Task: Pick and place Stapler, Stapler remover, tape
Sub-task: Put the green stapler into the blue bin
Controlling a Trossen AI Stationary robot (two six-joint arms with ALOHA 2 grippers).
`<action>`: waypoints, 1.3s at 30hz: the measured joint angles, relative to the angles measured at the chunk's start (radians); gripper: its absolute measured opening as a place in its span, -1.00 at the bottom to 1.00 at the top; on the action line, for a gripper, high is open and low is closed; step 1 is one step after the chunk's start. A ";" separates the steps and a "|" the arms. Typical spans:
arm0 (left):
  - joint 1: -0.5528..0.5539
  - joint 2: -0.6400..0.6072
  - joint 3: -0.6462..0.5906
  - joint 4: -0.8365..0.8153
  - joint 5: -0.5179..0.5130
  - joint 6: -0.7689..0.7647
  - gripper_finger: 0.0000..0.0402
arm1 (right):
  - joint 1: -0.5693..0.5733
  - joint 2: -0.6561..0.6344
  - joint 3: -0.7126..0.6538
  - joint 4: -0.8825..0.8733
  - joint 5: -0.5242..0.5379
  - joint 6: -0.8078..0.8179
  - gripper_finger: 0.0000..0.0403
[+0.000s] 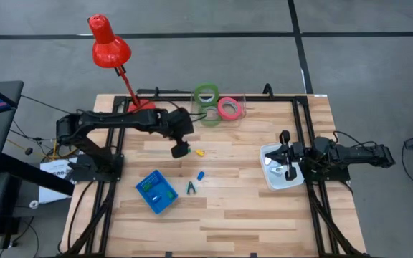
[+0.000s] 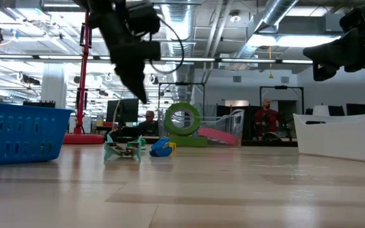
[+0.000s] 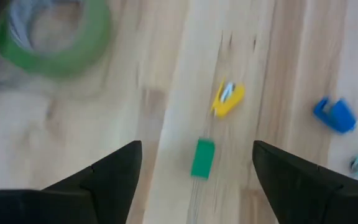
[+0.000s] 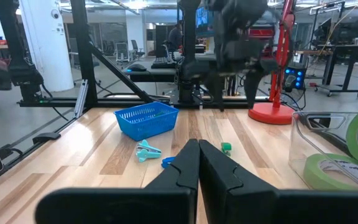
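Observation:
My left gripper point(image 1: 180, 150) point(image 3: 197, 144) hangs open above the table's middle, tipped steeply down. A small green block point(image 3: 202, 158) lies on the wood below the gap between its fingers, untouched. Beyond it lie a small yellow stapler-like piece point(image 3: 227, 99) point(image 1: 199, 152), a small blue one point(image 3: 334, 115) point(image 1: 200, 175) and a teal claw-shaped stapler remover point(image 1: 191, 188) point(image 2: 124, 149). At the far edge are two green tape rings point(image 1: 206, 94) point(image 1: 210, 115) and a pink one point(image 1: 228, 108). My right gripper point(image 1: 283, 159) point(image 4: 197, 154) rests shut above the white tray point(image 1: 272, 180).
A blue basket point(image 1: 156, 191) sits near the table's front left. A clear container point(image 1: 236, 105) stands by the tape rings. A red desk lamp point(image 1: 110, 43) rises from the far left corner. Bare wood lies between the small pieces and the tray.

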 joint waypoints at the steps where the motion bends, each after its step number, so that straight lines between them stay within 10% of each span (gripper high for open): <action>1: 0.000 0.000 -0.018 0.001 0.000 0.008 0.48 | 0.000 0.000 0.000 0.000 0.000 0.000 -1.00; 39: -0.005 0.153 -0.206 0.284 0.056 0.197 0.29 | 0.000 0.000 0.000 0.000 0.000 0.000 -1.00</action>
